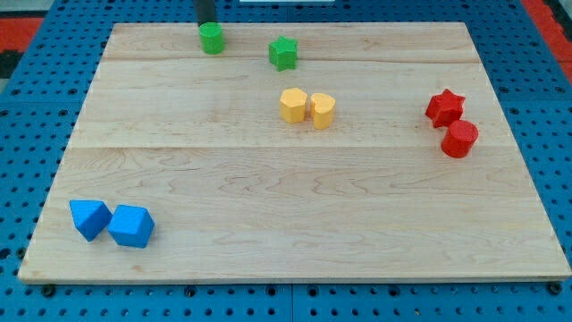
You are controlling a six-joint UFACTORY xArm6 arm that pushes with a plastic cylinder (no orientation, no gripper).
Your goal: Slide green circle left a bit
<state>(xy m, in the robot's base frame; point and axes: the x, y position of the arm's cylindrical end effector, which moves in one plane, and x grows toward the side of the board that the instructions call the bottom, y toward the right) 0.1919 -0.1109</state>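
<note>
The rod comes down at the view's top, my tip right against the top edge of the green circle, which sits near the worktop's top edge, left of centre. There are no fingers on this arm, only the rod. A green star lies to its right. Two yellow blocks touch mid-board; a red star and red circle sit right; two blue blocks bottom left.

A single camera stands off the near long edge of the wooden counter, raised and tilted down across it, far enough back that almost the whole board fills the frame, blue pegboard showing round its edges.
</note>
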